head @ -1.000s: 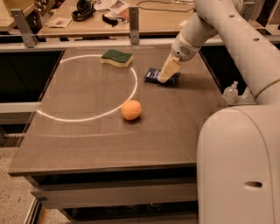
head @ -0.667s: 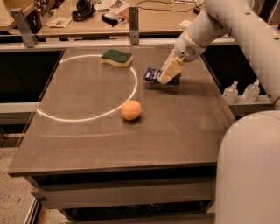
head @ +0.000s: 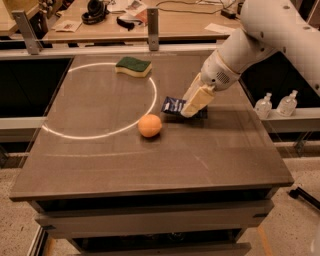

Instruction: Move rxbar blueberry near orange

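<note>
The rxbar blueberry (head: 173,105), a flat dark-blue wrapper with white lettering, is at the table's middle right, just right of and behind the orange (head: 150,125). A small gap separates the two. My gripper (head: 192,105) comes down from the upper right on the white arm. Its cream fingers (head: 197,98) are closed on the right part of the bar and leave that end showing. The bar is held low, at or just above the table top. The orange sits on the white ring line, untouched.
A green-and-yellow sponge (head: 133,66) lies at the back of the table (head: 150,165), on the white ring (head: 95,134) line. Two small clear bottles (head: 263,105) stand on a ledge past the right edge. A cluttered desk with headphones (head: 95,11) runs behind.
The gripper and the blue bar have moved together toward the front left, from outside the ring's right side to just beside the orange. The orange and sponge have not moved.
</note>
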### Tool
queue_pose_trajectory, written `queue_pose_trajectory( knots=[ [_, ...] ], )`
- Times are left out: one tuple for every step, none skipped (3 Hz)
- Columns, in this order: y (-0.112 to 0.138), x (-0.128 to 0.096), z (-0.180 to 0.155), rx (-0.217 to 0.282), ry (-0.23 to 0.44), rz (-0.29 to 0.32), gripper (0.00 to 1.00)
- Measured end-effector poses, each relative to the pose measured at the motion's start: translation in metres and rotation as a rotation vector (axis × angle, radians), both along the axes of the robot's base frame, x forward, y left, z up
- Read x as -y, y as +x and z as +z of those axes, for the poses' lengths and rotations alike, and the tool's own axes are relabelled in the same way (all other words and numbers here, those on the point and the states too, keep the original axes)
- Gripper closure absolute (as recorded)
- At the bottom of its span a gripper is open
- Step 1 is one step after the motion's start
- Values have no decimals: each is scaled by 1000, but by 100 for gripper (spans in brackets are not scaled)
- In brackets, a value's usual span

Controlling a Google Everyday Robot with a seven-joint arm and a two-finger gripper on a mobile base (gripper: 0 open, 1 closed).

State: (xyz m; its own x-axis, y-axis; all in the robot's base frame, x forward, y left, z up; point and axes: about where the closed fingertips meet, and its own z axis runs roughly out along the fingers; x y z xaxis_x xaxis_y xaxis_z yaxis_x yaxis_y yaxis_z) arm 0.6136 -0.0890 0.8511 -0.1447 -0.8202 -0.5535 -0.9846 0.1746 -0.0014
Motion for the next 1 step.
queue_pose_trajectory(
  knots=[
    [-17,-5,-8,-25,-1,17,100]
  ],
)
